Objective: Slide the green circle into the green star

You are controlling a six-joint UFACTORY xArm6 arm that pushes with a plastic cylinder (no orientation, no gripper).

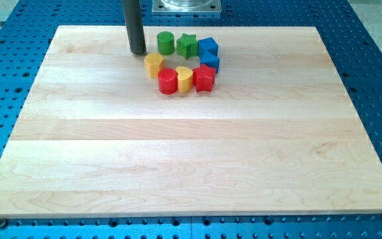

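The green circle [166, 43] sits near the view's top, just left of the green star [187, 45]; they stand very close, and I cannot tell whether they touch. My tip [137, 52] rests on the board a short way left of the green circle, with a small gap between them, and just above the yellow block [154, 65].
A ring of blocks surrounds a small gap: two blue blocks [207, 48] [209, 62] at the right, a red star [204, 78], a yellow block [184, 79] and a red circle [168, 81] below. The wooden board [191, 159] lies on a blue perforated table.
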